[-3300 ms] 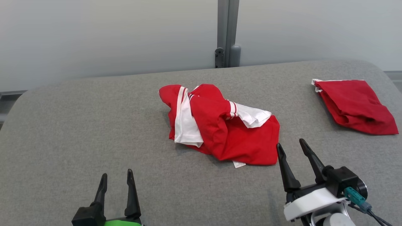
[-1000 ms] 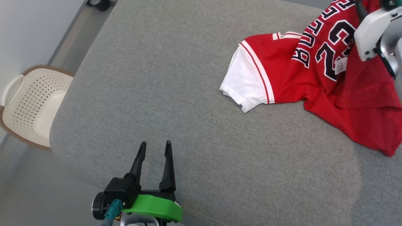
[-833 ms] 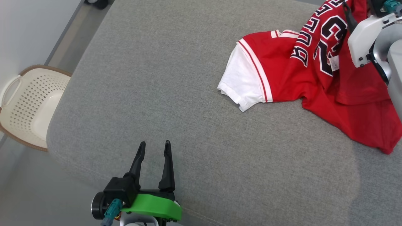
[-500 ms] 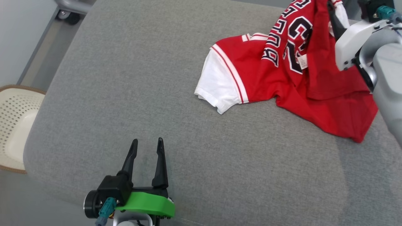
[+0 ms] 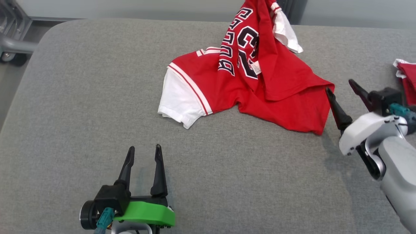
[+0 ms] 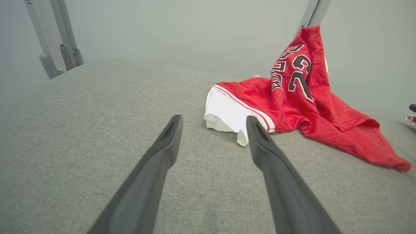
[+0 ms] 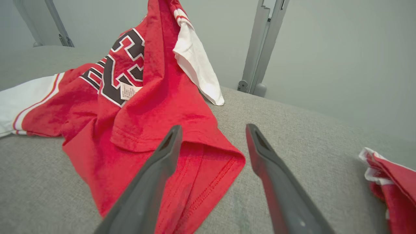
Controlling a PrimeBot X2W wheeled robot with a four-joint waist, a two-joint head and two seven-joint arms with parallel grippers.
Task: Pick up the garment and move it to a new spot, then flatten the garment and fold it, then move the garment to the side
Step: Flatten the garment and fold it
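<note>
Grey woven fabric covers the padded, round-cornered worktop, and a pale wall rises behind it.

At the near edge the left hand hovers over bare fabric with its two long, dark, tapering fingers parted and nothing between them. A glossy green shell sits behind the fingers. In the left wrist view the white sleeve lies a little beyond the fingertips.

The right hand, on a smooth white housing, is spread wide and holds nothing. Its left finger sits just beside the garment's stitched hem. Whether it touches the cloth cannot be told.

The garment, a red knit jersey, lies mid-worktop, between the two hands and farther back. Its lower part spreads in soft folds. Its middle rises into a tall, narrow peak. One white sleeve with thin red stripes lies flat toward the left, and the other sleeve hangs from the peak. Blocky black numerals edged in white run up the slope, with a small white label just below them.

A second red cloth with white trim lies bunched at the worktop's right edge. A grey metal post stands against the wall.
</note>
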